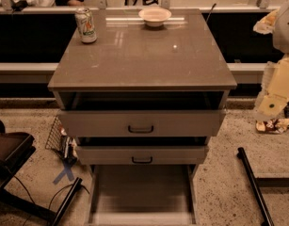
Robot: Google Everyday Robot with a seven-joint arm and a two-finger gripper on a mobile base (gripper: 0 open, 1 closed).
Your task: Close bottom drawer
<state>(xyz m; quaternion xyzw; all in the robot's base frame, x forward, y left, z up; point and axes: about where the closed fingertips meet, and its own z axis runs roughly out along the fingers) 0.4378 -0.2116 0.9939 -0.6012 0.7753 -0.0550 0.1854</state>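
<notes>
Claw (275, 92) at right edge of view, beside bench (144, 55), well apart from it. Grip state: cannot tell.

Bottom drawer (141, 197) pulled far out at bench foot, front near lower frame edge.

Risks:
- Claw high and off to side. Reach down may meet wrong front: middle drawer (142, 154) or top drawer (141, 123), both seemingly ajar.
- Off-centre push likely skews drawer, jams it.
- Hard shove may rock can (86, 25) and bowl (155, 16) on top.
</notes>
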